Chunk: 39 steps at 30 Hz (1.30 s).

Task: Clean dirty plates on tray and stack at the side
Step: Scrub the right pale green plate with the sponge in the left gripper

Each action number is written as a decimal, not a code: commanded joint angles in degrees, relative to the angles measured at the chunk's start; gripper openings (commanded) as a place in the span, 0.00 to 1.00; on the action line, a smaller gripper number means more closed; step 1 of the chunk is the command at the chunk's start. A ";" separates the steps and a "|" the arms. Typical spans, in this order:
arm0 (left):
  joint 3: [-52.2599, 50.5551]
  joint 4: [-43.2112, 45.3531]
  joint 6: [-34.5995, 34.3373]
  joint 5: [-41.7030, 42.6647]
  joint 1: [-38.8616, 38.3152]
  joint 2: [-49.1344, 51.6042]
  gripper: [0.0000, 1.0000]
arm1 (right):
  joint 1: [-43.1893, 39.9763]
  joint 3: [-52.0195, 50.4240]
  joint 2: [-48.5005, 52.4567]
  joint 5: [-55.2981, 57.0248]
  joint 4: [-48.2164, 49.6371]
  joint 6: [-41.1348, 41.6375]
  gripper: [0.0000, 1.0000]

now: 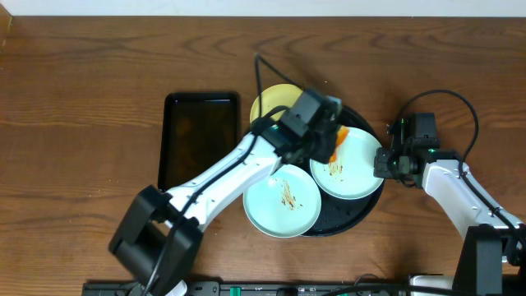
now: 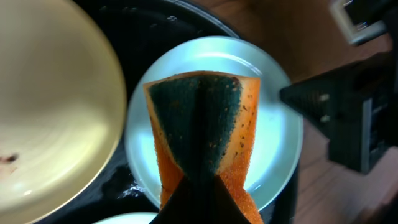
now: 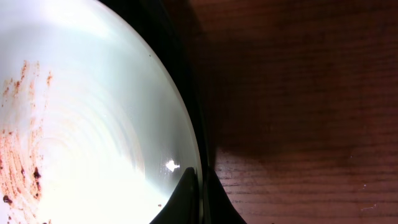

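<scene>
1. Overhead view only: the brown wood-grain table carries a small rectangular glossy black tray. It lies just left of the large round glossy black tray with a raised rim.
2. Round tray, contents: three shallow round plates.
   - The pale yellow plate sits at the far left edge.
   - The near mint-white plate has brown streaks at its centre.
   - The right mint-white plate is also streaked brown.
3. Left wrist view only: the left gripper pinches an orange foam sponge with a dark green speckled scouring face. The sponge is bent along its middle and held above the right mint-white plate. The sponge does not touch it.
4. Right wrist view only: the right gripper has its fingers pressed together on the rim of the right mint-white plate, at the side nearest the table. The glossy plate surface shows faint concentric rings and rust-brown specks toward its centre.
5. The left wrist view also shows a small dark speck on the yellow plate.
</scene>
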 commanded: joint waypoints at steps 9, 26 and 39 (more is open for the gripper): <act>3.43 3.61 -7.78 9.66 -1.92 10.45 0.07 | 0.17 -0.09 0.87 -0.74 -0.61 0.22 0.01; 3.37 -2.56 -8.41 -6.97 -2.75 18.21 0.07 | 0.15 -0.09 0.87 -0.74 -0.85 0.22 0.01; 5.27 -2.86 -5.97 -19.41 -2.71 13.49 0.07 | 0.15 -0.09 0.87 -0.74 -1.66 0.22 0.01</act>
